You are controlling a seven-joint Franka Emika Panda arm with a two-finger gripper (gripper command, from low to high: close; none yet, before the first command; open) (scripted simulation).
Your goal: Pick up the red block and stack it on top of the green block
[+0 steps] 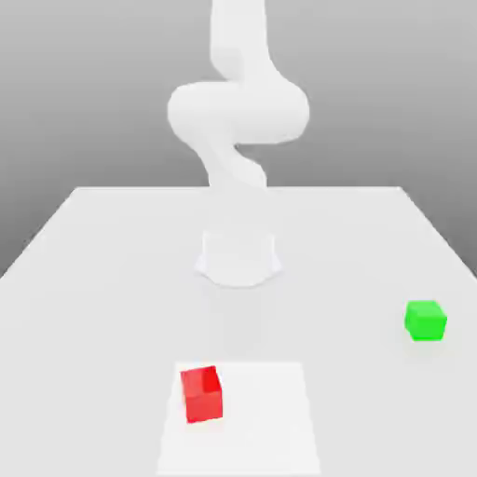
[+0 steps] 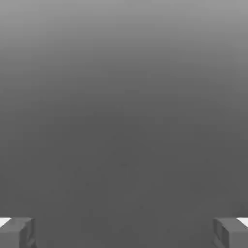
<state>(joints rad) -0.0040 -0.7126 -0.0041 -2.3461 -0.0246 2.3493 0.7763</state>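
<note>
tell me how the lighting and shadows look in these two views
Exterior view: flat, washed-out light; the white arm almost melts into the pale table, while the red block and green block stand out sharply. Hand view: plain grey gradient between the two fingertips.

A white robot arm (image 1: 238, 112) rises from a round, pale base (image 1: 238, 258) set on the table (image 1: 84, 270), its smooth, rounded links swelling into a bulbous elbow-like joint above that base. The casing is plain white throughout, glossy and softly shaded, with a narrower neck between the base and the thick joint. In the hand view, two fingertips (image 2: 17, 232) of the gripper (image 2: 124, 232) appear as blocky grey pads with squared edges and lighter, near-white outer faces, standing wide apart on either side of a dark grey backdrop.
</note>
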